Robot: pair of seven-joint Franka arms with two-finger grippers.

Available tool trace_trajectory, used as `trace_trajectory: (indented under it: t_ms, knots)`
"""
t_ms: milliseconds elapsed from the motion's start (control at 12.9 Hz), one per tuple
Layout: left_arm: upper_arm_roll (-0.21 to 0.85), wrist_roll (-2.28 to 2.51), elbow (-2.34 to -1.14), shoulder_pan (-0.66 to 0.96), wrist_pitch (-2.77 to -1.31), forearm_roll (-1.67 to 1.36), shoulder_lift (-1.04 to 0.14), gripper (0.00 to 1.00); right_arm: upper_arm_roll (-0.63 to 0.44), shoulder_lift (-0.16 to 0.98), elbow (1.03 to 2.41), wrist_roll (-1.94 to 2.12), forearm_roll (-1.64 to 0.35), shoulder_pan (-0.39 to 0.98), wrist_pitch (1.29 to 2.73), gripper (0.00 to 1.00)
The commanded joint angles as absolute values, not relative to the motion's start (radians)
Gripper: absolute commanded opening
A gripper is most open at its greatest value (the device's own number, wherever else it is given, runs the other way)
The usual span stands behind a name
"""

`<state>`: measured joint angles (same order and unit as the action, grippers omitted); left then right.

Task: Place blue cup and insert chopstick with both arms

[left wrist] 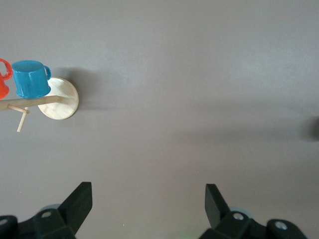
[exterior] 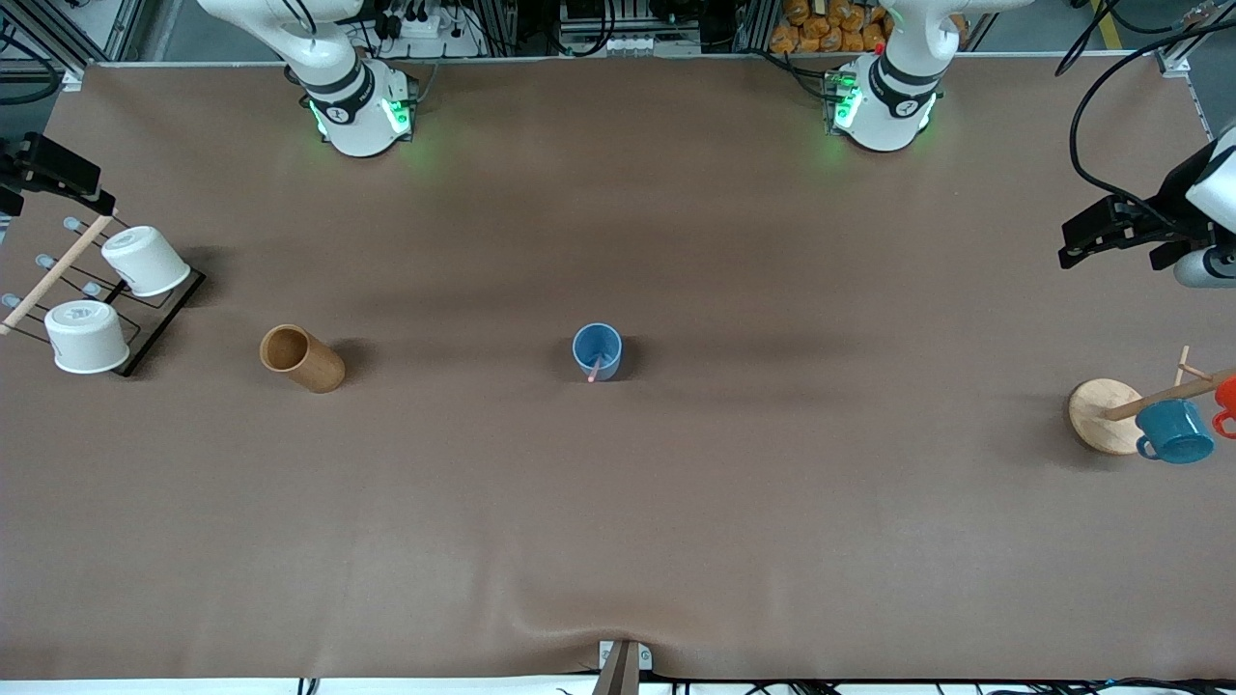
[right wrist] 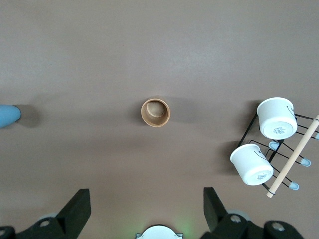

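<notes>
The blue cup [exterior: 597, 349] stands upright in the middle of the table. The pinkish-red chopstick [exterior: 594, 371] stands in it, leaning on the rim on the side nearer the front camera. The cup's edge also shows in the right wrist view [right wrist: 7, 115]. My left gripper [exterior: 1074, 243] is open and empty, high over the left arm's end of the table; its jaws [left wrist: 148, 196] stand wide apart over bare mat. My right gripper [exterior: 92, 193] is open and empty [right wrist: 147, 199], high over the right arm's end, above the cup rack.
A brown wooden cylinder [exterior: 301, 358] stands toward the right arm's end. Two white cups [exterior: 145, 261] sit on a black rack [exterior: 164, 319] with a long wooden rod [exterior: 53, 275]. A mug tree [exterior: 1106, 415] holds a teal mug [exterior: 1175, 431] and an orange mug [exterior: 1226, 396].
</notes>
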<state>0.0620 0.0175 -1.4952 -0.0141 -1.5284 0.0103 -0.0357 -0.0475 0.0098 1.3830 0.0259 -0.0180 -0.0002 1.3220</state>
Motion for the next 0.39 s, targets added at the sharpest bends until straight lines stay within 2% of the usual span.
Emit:
trace_trajectory:
  t_ms: [0, 311]
  knots:
    - [0.074, 0.018, -1.470, -0.015, -1.526, 0.011, -0.023, 1.00, -0.041, -0.009, 1.399, 0.032, -0.026, -0.009, 1.319, 1.00]
    - [0.080, 0.067, -1.471, -0.017, -1.505, 0.008, -0.003, 1.00, -0.043, -0.009, 1.399, 0.034, -0.026, -0.014, 1.312, 1.00]
